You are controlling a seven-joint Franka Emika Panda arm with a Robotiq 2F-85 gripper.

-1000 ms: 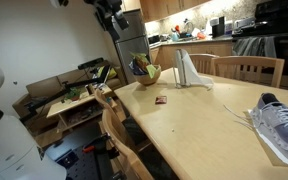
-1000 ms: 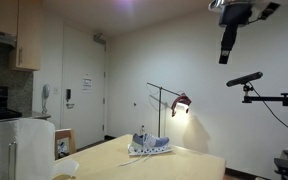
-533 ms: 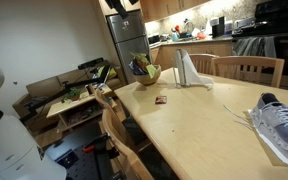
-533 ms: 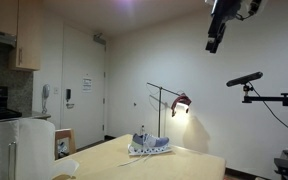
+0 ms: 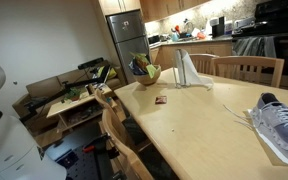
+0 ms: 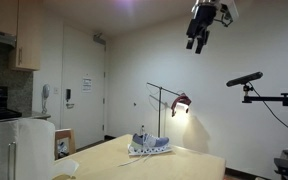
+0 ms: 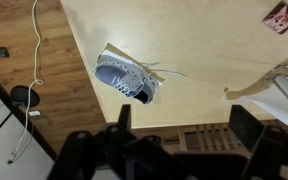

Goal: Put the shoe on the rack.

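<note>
The shoe (image 5: 280,124) is a light grey-lavender sneaker with white laces and a thick white sole. It lies on a white sheet near one end of the wooden table (image 5: 194,120). It also shows in an exterior view (image 6: 149,146) and from high above in the wrist view (image 7: 124,78). My gripper (image 6: 197,38) hangs high near the ceiling, far above the table and apart from the shoe. In the wrist view its two dark fingers (image 7: 184,128) stand wide apart with nothing between them. I cannot pick out a shoe rack for certain.
A small red card (image 5: 161,100), a bowl (image 5: 145,73) and a white napkin holder (image 5: 187,68) sit on the table. Wooden chairs (image 5: 120,130) stand at its sides. A cluttered low wooden shelf (image 5: 74,104) stands by the wall. A lamp stand (image 6: 169,100) rises behind the shoe.
The arm has risen out of one exterior view. In the other it has moved left along the ceiling. The shoe has not moved.
</note>
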